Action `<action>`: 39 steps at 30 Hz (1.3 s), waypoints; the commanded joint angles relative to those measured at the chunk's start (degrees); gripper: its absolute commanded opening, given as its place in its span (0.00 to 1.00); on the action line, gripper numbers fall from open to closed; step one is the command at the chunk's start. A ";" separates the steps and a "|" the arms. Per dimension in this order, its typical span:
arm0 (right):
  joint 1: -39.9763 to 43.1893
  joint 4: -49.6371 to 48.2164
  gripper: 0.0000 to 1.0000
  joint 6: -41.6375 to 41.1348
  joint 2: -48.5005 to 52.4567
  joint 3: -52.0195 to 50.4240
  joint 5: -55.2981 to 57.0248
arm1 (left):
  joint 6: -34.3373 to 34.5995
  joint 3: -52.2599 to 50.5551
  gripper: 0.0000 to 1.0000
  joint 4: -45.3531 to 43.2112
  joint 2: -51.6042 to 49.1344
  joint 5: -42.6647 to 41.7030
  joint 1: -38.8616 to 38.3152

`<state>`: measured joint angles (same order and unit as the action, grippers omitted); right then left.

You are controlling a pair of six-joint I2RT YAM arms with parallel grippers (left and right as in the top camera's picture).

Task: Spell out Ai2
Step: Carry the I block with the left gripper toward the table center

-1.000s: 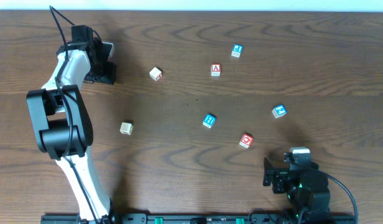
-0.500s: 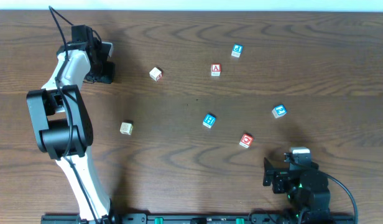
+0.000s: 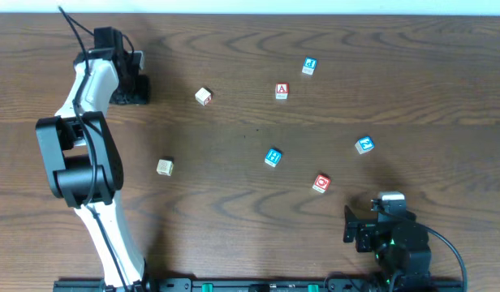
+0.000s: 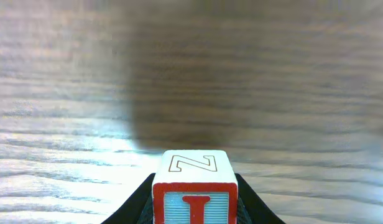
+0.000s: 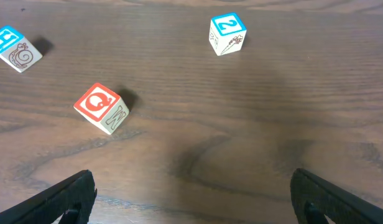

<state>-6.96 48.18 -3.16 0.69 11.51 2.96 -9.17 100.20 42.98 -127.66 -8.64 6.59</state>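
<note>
My left gripper (image 3: pixel 136 91) is at the far left of the table, shut on a wooden block (image 4: pixel 195 190) with a red-framed "I" face and a "Z" on top. The red "A" block (image 3: pixel 282 91) lies at the far middle. A blue "i" block (image 3: pixel 309 66) lies beyond it to the right. The blue "2" block (image 3: pixel 364 145) lies right of centre and shows in the right wrist view (image 5: pixel 227 33). My right gripper (image 5: pixel 191 199) is open and empty near the front right edge (image 3: pixel 353 227).
A blue "H" block (image 3: pixel 273 156) and a red "Q" block (image 3: pixel 321 183) lie mid-table, both in the right wrist view (image 5: pixel 14 48) (image 5: pixel 101 107). Two pale blocks lie left of centre (image 3: pixel 204 96) (image 3: pixel 165 167).
The left arm has shifted slightly toward the far edge with its block. The right arm and the loose blocks have not moved.
</note>
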 commanded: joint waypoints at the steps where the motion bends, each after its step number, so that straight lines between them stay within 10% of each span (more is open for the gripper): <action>1: 0.46 0.20 0.99 0.44 -0.37 -0.70 -0.22 | 2.19 2.84 0.06 0.52 5.68 0.09 -3.17; 20: 0.46 0.20 0.99 0.44 -0.37 -0.70 -0.22 | 28.52 2.82 0.06 2.54 5.75 18.05 -40.61; 39: 0.46 0.20 0.99 0.44 -0.37 -0.70 -0.22 | 34.51 2.38 0.06 0.22 -1.38 11.61 -41.40</action>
<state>-6.96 48.18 -3.16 0.69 11.49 2.94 24.25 103.33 43.59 -127.52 3.33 -34.94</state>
